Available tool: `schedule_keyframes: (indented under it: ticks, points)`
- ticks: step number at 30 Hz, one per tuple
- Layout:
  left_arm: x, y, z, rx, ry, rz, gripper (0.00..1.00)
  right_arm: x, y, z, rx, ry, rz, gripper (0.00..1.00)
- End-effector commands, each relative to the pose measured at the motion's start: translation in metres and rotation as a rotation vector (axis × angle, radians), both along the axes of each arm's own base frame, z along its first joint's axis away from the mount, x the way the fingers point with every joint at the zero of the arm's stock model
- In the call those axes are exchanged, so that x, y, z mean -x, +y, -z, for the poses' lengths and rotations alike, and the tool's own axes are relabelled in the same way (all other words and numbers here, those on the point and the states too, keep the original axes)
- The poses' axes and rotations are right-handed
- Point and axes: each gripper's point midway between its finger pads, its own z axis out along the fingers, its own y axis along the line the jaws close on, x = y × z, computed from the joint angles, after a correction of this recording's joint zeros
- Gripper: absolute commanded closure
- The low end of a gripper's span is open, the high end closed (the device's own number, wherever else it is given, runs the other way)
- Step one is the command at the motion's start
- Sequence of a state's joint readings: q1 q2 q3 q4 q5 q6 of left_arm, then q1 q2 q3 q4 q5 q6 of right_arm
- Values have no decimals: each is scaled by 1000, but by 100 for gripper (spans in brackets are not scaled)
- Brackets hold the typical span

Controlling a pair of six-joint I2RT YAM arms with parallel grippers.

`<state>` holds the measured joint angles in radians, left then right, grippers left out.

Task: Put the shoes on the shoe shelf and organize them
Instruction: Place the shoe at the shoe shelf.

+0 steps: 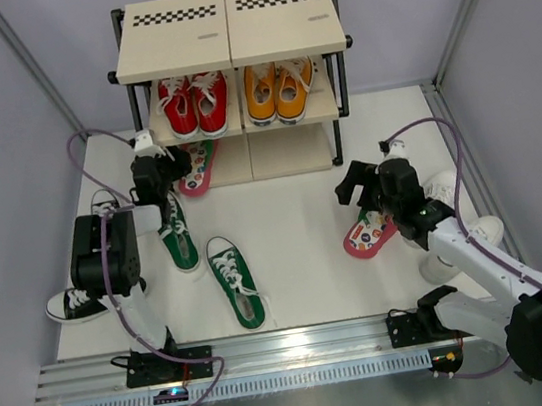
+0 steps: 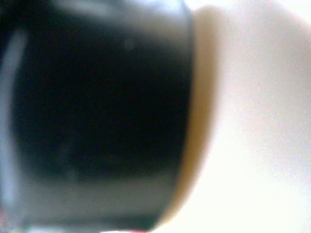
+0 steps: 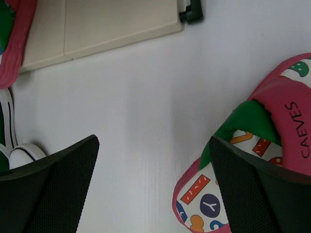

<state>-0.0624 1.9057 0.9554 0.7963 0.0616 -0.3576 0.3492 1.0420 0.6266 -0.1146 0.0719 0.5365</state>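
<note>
Flip-flop (image 1: 366,235) lies under wide-apart right fingers (image 3: 53,189); left fingers (image 1: 176,162) near shoe shelf (image 1: 179,52) edge, state unclear.

red lace-up pair (image 1: 195,106): side by side, white laces | orange lace-up pair (image 1: 279,91): just beside it | table (image 1: 294,220): white

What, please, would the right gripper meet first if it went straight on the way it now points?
Probably the bare table: the right gripper points down at it, between the pink flip-flop and the shelf's bottom board. Depth is hard to judge.
</note>
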Motion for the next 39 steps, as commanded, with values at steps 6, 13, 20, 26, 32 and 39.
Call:
schedule_keyframes:
  ticks: [6,13,20,26,32,39]
  points:
    - [54,-30,-85,104,0,129,14,16,-33,-28,83,19,121,0]
    - [62,-34,-64,151,112,126,15,42,-31,-9,11,26,104,0]
    - [64,-34,-50,225,163,89,17,53,-35,-17,4,-10,96,1]
    - [37,-45,-40,284,183,116,22,57,-34,-13,21,-1,72,0]
    - [16,-49,-40,323,153,117,23,44,-31,-18,27,-35,66,1]
    - [-5,-51,-41,309,134,122,22,-16,-16,-58,53,-121,64,0]
